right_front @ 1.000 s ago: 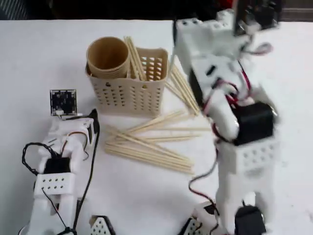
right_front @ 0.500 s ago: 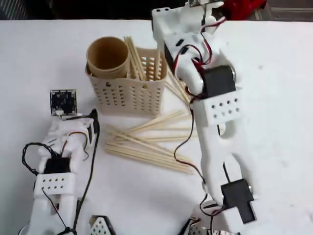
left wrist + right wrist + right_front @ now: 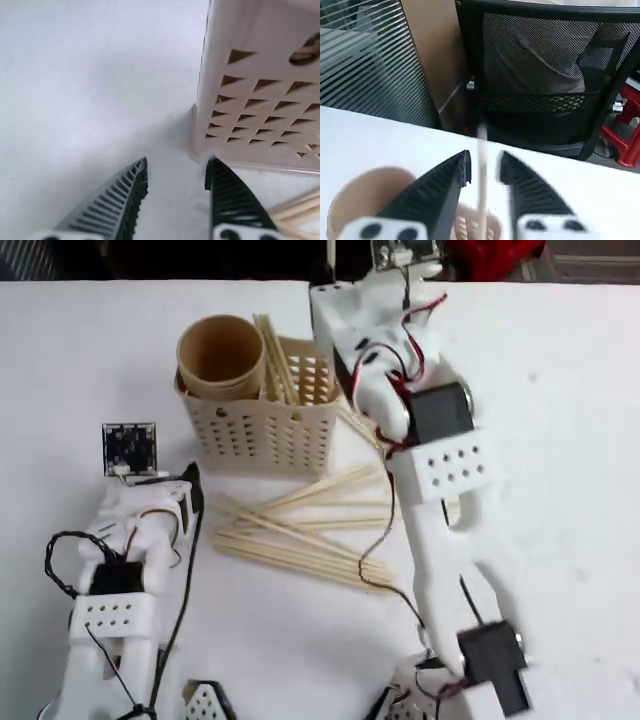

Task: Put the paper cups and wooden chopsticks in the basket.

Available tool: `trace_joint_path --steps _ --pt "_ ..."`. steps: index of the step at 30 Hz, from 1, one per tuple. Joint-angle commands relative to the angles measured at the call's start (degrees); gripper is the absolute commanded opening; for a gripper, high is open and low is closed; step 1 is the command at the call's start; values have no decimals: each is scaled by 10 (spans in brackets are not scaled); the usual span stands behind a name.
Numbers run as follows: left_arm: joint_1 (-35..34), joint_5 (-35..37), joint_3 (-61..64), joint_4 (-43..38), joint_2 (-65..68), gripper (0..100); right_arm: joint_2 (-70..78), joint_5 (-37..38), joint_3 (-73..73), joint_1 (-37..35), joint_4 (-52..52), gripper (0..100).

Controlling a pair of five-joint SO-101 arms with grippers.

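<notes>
Over the basket (image 3: 265, 435), the right tool (image 3: 484, 157) is spread around one upright chopstick (image 3: 482, 200); paper cups (image 3: 220, 355) sit inside, but loose chopsticks (image 3: 300, 535) lie on the counter (image 3: 80, 350) near the spread left tool (image 3: 177, 164).

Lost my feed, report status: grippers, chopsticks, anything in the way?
Left gripper open, empty, beside basket. Right gripper open above basket, one chopstick upright between jaws. More chopsticks loose on table. Nothing blocking.

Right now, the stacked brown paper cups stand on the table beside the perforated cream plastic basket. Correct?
No: the high view shows the stacked brown paper cups inside the perforated cream plastic basket, not beside it.
</notes>
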Motion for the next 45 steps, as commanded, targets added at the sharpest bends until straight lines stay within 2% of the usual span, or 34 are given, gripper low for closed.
trace_joint_path --steps 1,6,10,13,16,18,22,27,32,37,45 --pt "4 -7 -3 -13 -11 203 -67 -2 44 0 -3 238" --pt "4 -7 -3 -13 -11 203 -174 3 101 18 113 262" --pt "4 -7 -3 -13 -11 203 -210 114 108 68 207 252" --pt "4 -7 -3 -13 -11 203 -171 149 114 130 240 225" --pt "4 -7 -3 -13 -11 203 -94 189 113 184 262 238" --pt "4 -7 -3 -13 -11 203 -35 245 113 206 263 239" --pt "4 -7 -3 -13 -11 203 71 300 112 230 229 240" --pt "4 -7 -3 -13 -10 203 168 331 113 202 174 240" --pt "4 -7 -3 -13 -10 203 249 330 113 160 128 240" --pt "4 -7 -3 -13 -10 203 312 331 113 153 72 241" --pt "6 -7 -2 -14 -10 203 337 331 112 120 65 241"
